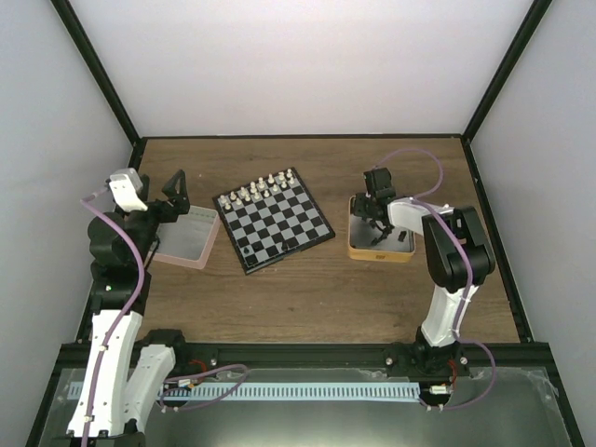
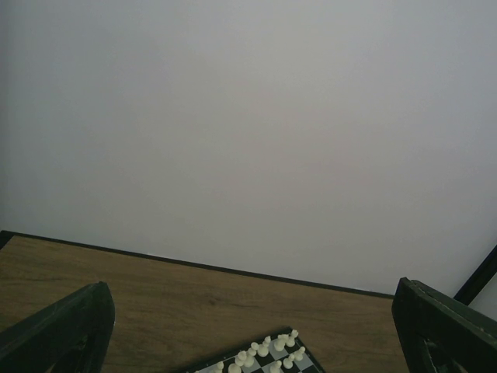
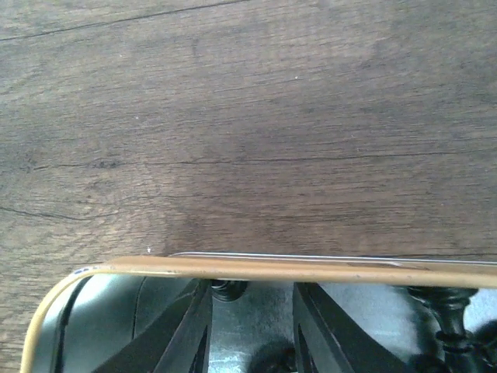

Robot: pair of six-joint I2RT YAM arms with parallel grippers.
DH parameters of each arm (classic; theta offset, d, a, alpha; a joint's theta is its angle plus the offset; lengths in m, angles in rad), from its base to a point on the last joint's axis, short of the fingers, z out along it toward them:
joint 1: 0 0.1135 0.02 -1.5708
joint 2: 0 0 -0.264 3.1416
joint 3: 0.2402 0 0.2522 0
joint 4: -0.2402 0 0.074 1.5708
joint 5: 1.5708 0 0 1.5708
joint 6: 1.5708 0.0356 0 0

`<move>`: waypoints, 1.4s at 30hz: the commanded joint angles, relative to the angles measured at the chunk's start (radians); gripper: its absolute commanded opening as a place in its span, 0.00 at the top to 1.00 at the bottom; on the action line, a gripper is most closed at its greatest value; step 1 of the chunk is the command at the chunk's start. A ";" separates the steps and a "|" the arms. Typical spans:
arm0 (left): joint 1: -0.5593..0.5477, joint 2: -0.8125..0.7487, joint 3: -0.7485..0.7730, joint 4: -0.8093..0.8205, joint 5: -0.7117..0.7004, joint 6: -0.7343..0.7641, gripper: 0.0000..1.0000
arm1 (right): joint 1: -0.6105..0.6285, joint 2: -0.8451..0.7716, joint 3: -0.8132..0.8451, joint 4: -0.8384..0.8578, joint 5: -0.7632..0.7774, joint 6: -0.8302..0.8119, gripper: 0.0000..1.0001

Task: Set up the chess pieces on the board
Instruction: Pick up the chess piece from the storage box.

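Right tool (image 3: 252, 294) dips into the yellow tin (image 3: 233, 269), fingers (image 3: 182, 330) narrowed about a black chess piece (image 3: 227, 290); they do not grip it yet. Left tool (image 2: 250, 307) gapes wide above the bench (image 2: 178, 299). White pieces (image 1: 264, 189) line the far rows of the board (image 1: 284, 228).

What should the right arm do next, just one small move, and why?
Probably a small shift to line up on a black piece. The right gripper sits inside the tin with a black piece between its fingers, but they have not closed on it yet. The board has white pieces but its near rows are almost bare.
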 commanded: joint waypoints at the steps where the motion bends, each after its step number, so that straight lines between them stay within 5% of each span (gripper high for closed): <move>1: -0.003 -0.001 -0.009 0.028 0.013 -0.003 0.00 | -0.001 0.029 0.045 0.017 0.004 -0.018 0.71; 18: -0.003 -0.002 -0.009 0.028 0.013 -0.002 0.00 | 0.059 0.056 0.065 0.035 0.140 -0.018 0.70; 42: -0.003 -0.001 -0.009 0.026 0.009 0.000 0.00 | 0.091 0.076 0.077 0.117 0.223 -0.053 0.96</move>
